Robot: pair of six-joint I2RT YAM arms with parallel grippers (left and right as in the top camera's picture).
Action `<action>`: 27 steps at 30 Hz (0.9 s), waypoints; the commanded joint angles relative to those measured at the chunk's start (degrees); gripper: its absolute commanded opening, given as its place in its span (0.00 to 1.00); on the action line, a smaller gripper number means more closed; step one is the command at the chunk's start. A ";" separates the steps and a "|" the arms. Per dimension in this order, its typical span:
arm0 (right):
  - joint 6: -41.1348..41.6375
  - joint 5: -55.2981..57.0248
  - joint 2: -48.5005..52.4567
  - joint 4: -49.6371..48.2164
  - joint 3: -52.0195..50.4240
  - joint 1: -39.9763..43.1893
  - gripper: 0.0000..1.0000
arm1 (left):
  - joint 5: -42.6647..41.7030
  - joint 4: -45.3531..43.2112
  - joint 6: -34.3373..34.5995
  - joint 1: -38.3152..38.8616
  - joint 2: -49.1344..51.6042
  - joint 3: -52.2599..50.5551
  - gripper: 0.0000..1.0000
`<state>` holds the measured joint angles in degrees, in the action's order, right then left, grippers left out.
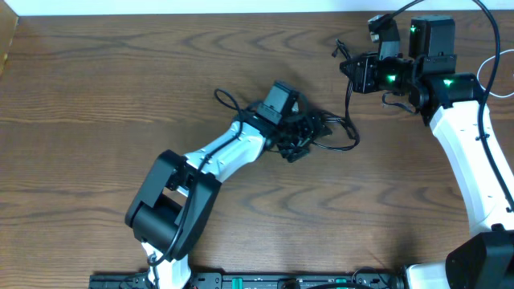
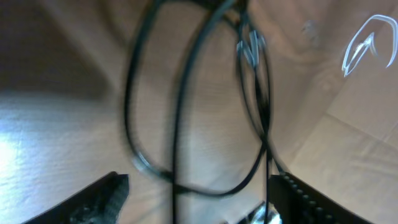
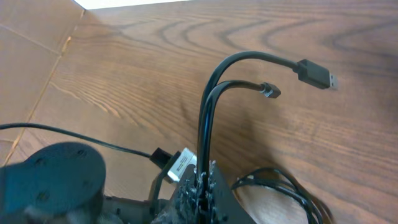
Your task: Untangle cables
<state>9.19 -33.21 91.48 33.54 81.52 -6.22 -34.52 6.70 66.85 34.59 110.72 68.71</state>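
Two plug ends of the black cable (image 3: 204,130) rise from my clenched right pincer (image 3: 200,183). Its tangled loops are above the desk (image 1: 120,80) to that pincer's left, hanging between my released left pincer (image 2: 199,190), the nearer one.

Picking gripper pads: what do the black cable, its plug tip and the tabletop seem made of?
Black cable: smooth, faintly shiny jacket that bends softly, likely rubber or PVC. Plug tip: bare silvery metal. Tabletop: wood grain, matte; solid wood or laminate, cannot tell.
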 commanded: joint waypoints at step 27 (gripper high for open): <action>11.23 7.37 -0.11 4.17 0.22 19.87 0.01 | 6.03 -4.17 -40.22 -1.92 -7.52 -0.35 0.07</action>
<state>16.40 -29.61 91.48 36.53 81.52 9.21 -28.38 0.84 38.24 34.57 107.15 68.45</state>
